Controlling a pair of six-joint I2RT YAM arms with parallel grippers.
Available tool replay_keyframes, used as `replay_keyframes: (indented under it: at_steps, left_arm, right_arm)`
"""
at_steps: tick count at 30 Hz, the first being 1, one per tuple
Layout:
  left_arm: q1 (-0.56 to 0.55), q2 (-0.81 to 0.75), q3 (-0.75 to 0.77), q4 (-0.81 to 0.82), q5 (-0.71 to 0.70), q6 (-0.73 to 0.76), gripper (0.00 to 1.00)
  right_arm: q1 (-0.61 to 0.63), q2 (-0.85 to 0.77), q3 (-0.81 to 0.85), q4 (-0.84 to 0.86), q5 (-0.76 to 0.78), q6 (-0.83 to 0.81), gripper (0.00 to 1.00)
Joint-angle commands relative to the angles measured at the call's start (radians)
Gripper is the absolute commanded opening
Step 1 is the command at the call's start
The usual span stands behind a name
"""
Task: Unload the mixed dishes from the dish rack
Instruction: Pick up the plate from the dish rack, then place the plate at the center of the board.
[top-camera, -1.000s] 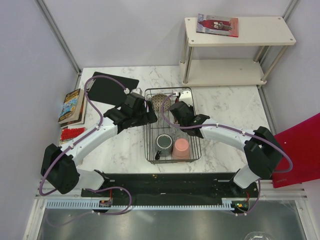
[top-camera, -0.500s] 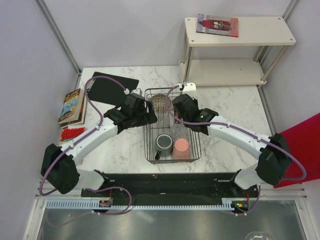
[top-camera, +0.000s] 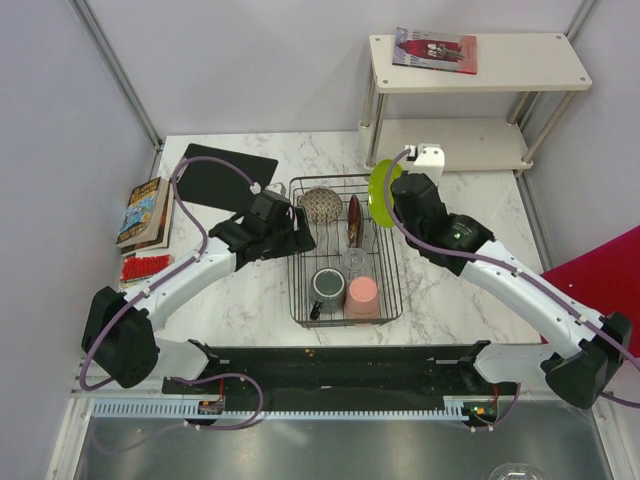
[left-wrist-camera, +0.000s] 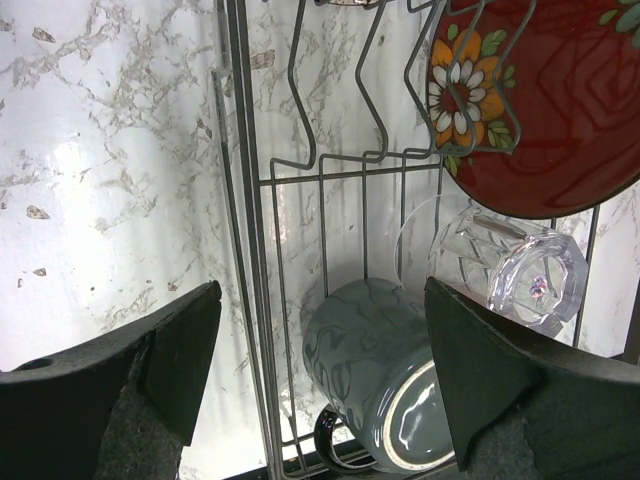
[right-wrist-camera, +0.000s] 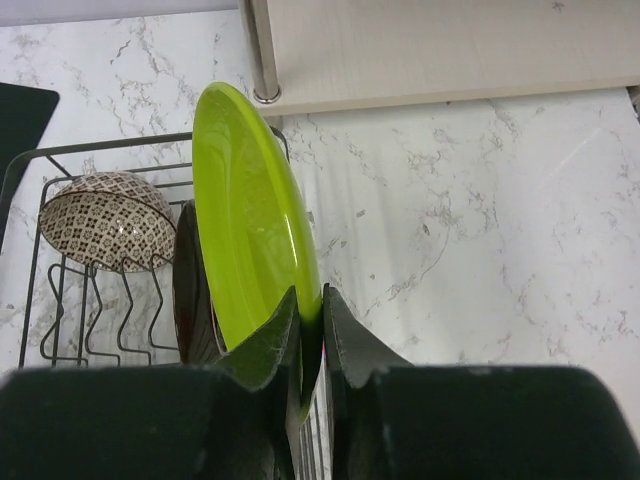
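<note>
right gripper (right-wrist-camera: 308, 310): clamped on the rim of the lime-green plate (right-wrist-camera: 250, 220), held upright at the far right corner of the dish rack (top-camera: 294, 290)
left gripper (left-wrist-camera: 325, 350): jaws spread wide, over the rack's left wall and the dark grey mug (left-wrist-camera: 375, 375)
rack: mid-counter; also holds red patterned plate (left-wrist-camera: 540, 110), clear glass (left-wrist-camera: 525, 275), speckled bowl (right-wrist-camera: 100, 220), pink cup (top-camera: 362, 295)
writing: covers of the books (top-camera: 145, 212) at the counter's left edge too small to read

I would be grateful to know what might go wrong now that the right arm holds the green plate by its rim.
The right pincer grips the lime-green plate only at its rim, so the upright plate may pivot or slip. Its top edge appears close to the shelf leg, which it could strike. The left pincer, open, straddles the dish rack wall and might snag wire.
</note>
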Motion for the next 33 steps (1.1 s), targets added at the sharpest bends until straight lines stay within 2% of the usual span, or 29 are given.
replay_keyframes:
  at_steps: [1,3,4,9,10,13,16,18,21,33]
  left_arm:
    - [-0.006,-0.030,-0.014,0.040,0.021,-0.027,0.89]
    - [-0.006,-0.039,-0.023,0.046,0.021,-0.029,0.89]
    - [-0.006,-0.042,-0.030,0.052,0.026,-0.027,0.89]
    - [-0.005,-0.052,-0.057,0.076,0.044,-0.029,0.89]
    - [-0.006,-0.053,-0.066,0.081,0.050,-0.029,0.89]
    - [-0.006,-0.056,-0.084,0.103,0.085,-0.030,0.89]
    - [-0.006,-0.047,-0.095,0.118,0.136,-0.038,0.88]
    - [-0.006,-0.049,-0.096,0.119,0.147,-0.037,0.88]
    - [-0.006,-0.056,-0.096,0.123,0.162,-0.035,0.88]
    - [-0.006,-0.066,-0.124,0.144,0.201,-0.050,0.88]
  right_arm:
    - [-0.082,-0.101,-0.081,0.025,-0.050,0.096,0.00]
    - [-0.156,-0.154,-0.127,0.057,-0.149,0.145,0.00]
    - [-0.237,-0.174,-0.182,0.074,-0.191,0.195,0.00]
    - [-0.472,-0.325,-0.395,0.278,-0.447,0.373,0.00]
    - [-0.544,-0.336,-0.453,0.307,-0.478,0.401,0.00]
    - [-0.648,-0.330,-0.527,0.379,-0.550,0.503,0.00]
    - [-0.713,-0.271,-0.584,0.439,-0.599,0.582,0.00]
    - [-0.756,-0.226,-0.621,0.535,-0.622,0.636,0.00]
    - [-0.805,-0.137,-0.640,0.586,-0.622,0.647,0.00]
    - [-0.839,0.204,-0.449,0.550,-0.506,0.535,0.00]
